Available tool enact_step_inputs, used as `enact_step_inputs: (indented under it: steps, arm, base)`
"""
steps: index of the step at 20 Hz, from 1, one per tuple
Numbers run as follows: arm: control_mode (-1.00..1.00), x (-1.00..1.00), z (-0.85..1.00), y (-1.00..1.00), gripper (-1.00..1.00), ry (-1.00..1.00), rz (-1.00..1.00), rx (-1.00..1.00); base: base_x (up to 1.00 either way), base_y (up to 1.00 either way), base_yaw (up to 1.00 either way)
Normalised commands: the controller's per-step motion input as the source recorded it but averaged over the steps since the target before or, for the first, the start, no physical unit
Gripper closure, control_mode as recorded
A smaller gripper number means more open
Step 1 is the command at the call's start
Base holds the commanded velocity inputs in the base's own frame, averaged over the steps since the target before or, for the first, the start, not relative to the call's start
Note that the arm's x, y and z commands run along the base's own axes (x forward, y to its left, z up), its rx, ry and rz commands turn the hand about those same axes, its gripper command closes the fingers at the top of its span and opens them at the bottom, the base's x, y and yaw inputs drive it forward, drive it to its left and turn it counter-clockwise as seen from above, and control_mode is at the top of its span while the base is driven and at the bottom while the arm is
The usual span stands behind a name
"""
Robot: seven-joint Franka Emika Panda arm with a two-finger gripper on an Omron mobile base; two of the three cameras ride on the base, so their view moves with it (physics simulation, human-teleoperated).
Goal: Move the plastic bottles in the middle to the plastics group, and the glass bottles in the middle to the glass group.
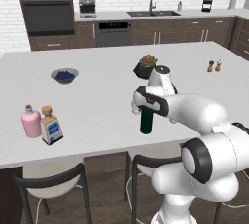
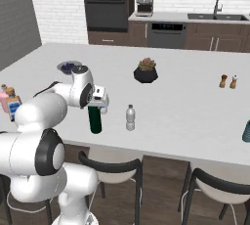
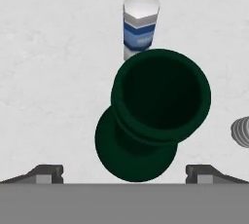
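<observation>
Two base cameras looked forward and down from behind the arm, left and right, across the same white island counter toward the kitchen's back wall; both shared the potted succulent at mid-frame. The hand camera peered straight down, close above the green wine bottle, centre frame.

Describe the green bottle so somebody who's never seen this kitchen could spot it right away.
Start at the big white island counter and look along its near edge, above the stools. The green bottle stands upright there, right under the robot's hand, with a small clear water bottle beside it. It is the one dark, opaque green bottle; its neighbours are clear, white, tan or pink.
</observation>
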Motion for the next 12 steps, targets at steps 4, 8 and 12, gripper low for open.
enact_step_inputs:
  steps: [4, 8, 12]
  arm:
    - [-1.0, 0.05, -0.05, 0.0, -1.0, 0.0, 0.0, 0.0]
    - [-1.0, 0.21, -0.15, 0.0, -1.0, 0.0, 0.0, 0.0]
    - [-1.0, 0.13, -0.06, 0.0, -1.0, 0.0, 0.0, 0.0]
  base:
    - [0.0, 0.0, 0.0]
    - [0.0, 0.0, 0.0]
    - [0.0, 0.0, 0.0]
